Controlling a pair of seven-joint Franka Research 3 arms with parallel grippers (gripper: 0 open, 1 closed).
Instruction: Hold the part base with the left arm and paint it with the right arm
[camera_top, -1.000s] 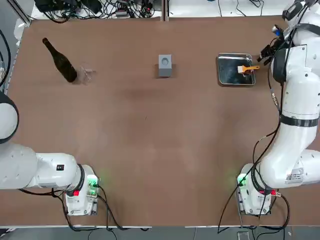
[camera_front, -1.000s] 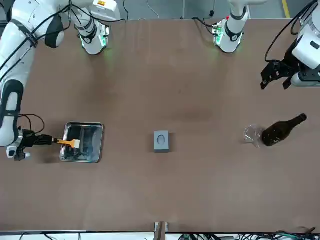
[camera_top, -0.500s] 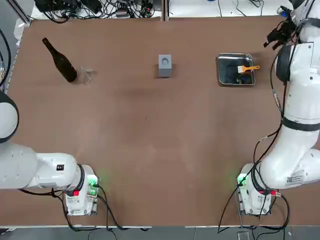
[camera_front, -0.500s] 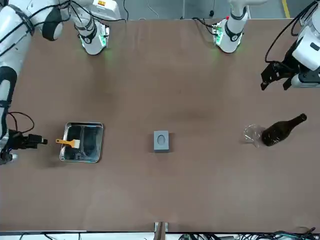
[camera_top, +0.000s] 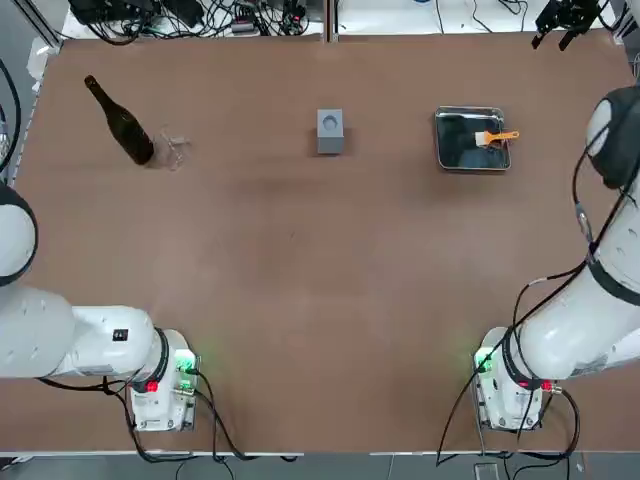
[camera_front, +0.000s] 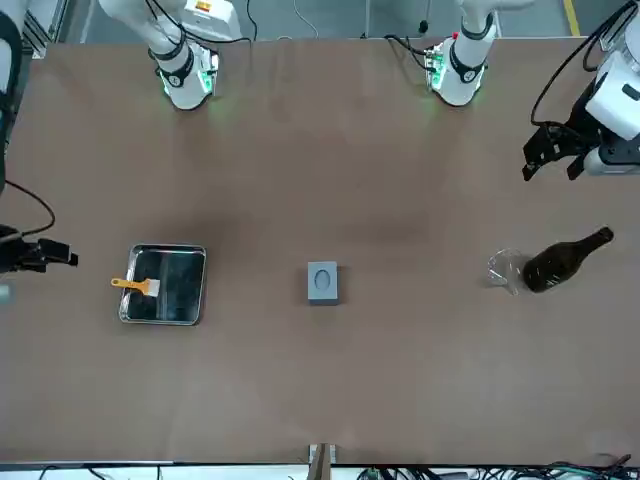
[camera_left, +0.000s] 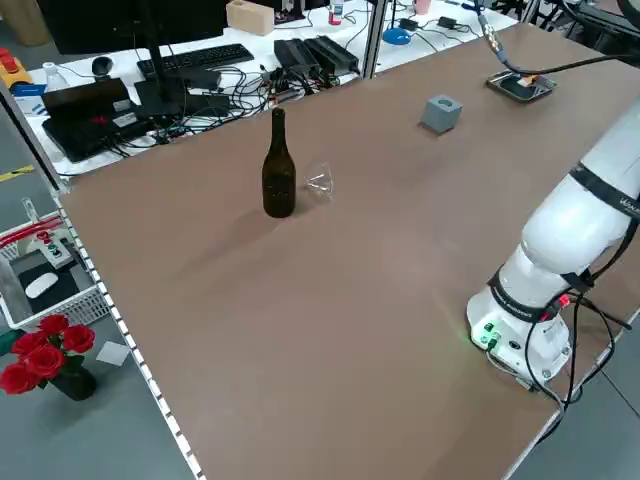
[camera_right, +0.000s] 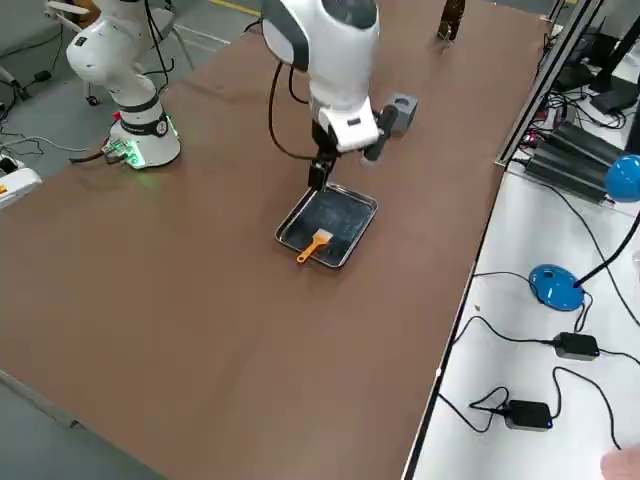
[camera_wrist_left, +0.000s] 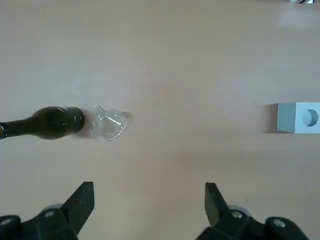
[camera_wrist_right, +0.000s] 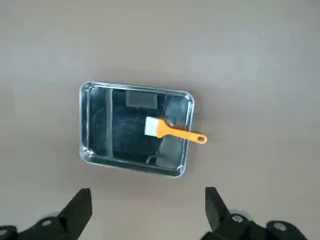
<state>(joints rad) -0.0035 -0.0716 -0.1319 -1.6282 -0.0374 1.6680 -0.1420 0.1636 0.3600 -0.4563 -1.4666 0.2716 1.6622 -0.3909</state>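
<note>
Grey and probably stiff, the part base (camera_top: 330, 144) sat at the table's (camera_top: 300, 300) twelve o'clock, best gripped by opposite flat sides, while left gripper (camera_wrist_left: 150, 183), towards eight, and right gripper (camera_wrist_right: 148, 188), towards two, gaped empty.

The right arm (camera_top: 588, 320) is white and rounded, with black bands, a black cable looping along it, and green and red lights at its base. The left arm (camera_top: 90, 340) matches, its black gripper (camera_wrist_left: 149, 207) showing silver screws.
</note>
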